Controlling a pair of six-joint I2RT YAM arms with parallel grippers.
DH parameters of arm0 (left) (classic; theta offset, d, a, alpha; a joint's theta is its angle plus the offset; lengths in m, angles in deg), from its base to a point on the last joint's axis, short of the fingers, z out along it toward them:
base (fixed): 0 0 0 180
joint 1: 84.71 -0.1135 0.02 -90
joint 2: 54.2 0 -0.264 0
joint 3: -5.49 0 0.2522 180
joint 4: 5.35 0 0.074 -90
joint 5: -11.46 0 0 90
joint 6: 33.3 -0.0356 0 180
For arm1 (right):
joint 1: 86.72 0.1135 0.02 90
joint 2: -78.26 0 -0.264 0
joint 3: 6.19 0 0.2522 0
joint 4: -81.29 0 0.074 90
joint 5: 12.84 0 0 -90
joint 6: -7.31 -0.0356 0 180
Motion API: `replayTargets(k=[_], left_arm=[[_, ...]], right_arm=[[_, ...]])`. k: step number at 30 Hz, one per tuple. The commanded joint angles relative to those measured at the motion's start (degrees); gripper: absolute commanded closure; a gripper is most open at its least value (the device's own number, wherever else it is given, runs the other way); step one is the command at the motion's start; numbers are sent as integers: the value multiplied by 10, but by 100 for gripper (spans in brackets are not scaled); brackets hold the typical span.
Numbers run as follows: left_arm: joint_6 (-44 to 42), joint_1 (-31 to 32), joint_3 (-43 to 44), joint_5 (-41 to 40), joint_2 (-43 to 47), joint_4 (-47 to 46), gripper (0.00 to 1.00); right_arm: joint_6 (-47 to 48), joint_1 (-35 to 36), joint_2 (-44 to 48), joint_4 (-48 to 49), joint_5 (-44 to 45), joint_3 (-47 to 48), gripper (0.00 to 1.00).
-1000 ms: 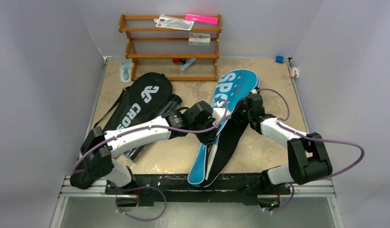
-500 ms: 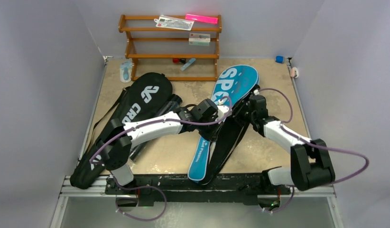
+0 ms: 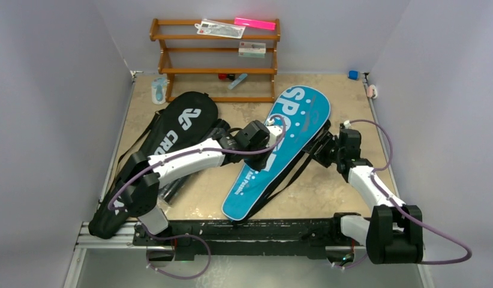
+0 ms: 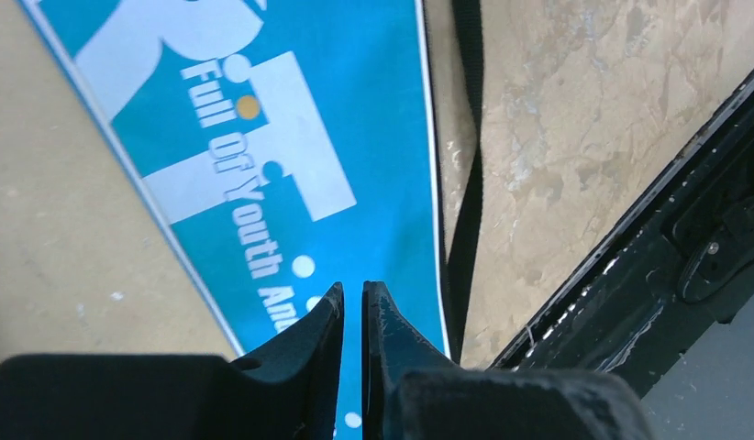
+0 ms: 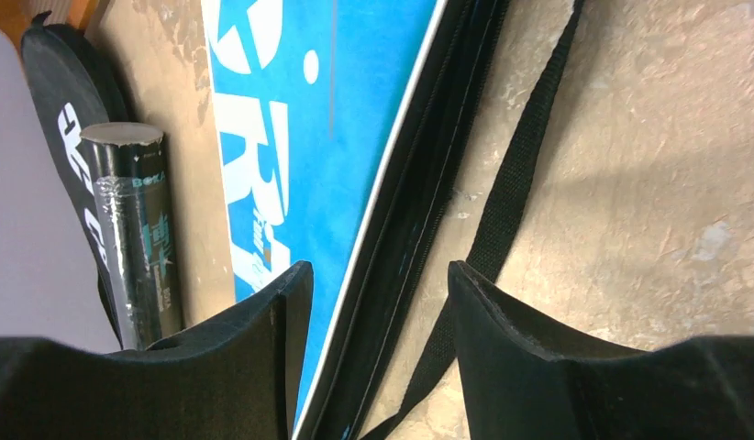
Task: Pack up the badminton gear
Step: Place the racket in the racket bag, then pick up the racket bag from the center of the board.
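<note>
Blue "SPORT" racket cover (image 3: 279, 150) now lies flat on the bench (image 3: 334, 192) with its blue face up, where a second ago its black inside was folded open. Its handle end has swung left along the near edge. Over its middle the left pincer (image 4: 352, 291) hovers with jaws almost together and nothing between them. At its right edge the right pincer (image 5: 378, 275) has let go and backed off, jaws wide and empty above the black seam and the strap (image 5: 515, 174). Left of it lie the long black tube (image 5: 135, 229) and the black "CROSSWAY" cover (image 3: 172, 141). Beyond its head stands the wooden rack (image 3: 214, 71). I judge this cover folded shut (the zip cannot be made out), so fastening it likely remains.
</note>
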Motion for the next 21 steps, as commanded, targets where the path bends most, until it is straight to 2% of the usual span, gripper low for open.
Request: replayTargets(k=[1, 5, 6, 8, 9, 10, 12, 14, 17, 18, 21], left_arm=[[-28, -5, -11, -43, 60, 37, 90], [-31, -5, -38, -60, 69, 52, 89], [-33, -5, -46, -48, 71, 46, 84], [-40, -1, -59, 12, 71, 23, 63], [-45, 8, -59, 21, 67, 14, 54], [-54, 28, -54, 0, 59, 13, 47], [-71, 79, -34, -92, 38, 14, 40], [-79, 106, -7, -142, 11, 23, 38], [-76, 108, 29, -163, -27, 27, 39], [-77, 108, 38, -165, -38, 24, 40], [-85, 108, 49, -167, -59, -5, 50]], right_arm=[[25, -28, -9, 17, -59, 6, 41], [21, -44, -1, 20, -43, 5, 37], [18, -45, -1, 17, -34, 7, 32], [10, -49, -3, 6, -11, 13, 25], [9, -50, -5, 9, -7, 15, 24], [6, -51, -10, 12, -4, 17, 24], [-7, -52, -23, 21, -1, 18, 25], [-21, -52, -43, 38, -10, 18, 29], [-33, -53, -77, 81, -48, 15, 45], [-32, -53, -88, 97, -64, 15, 49], [-36, -53, -121, 105, -73, 28, 50]])
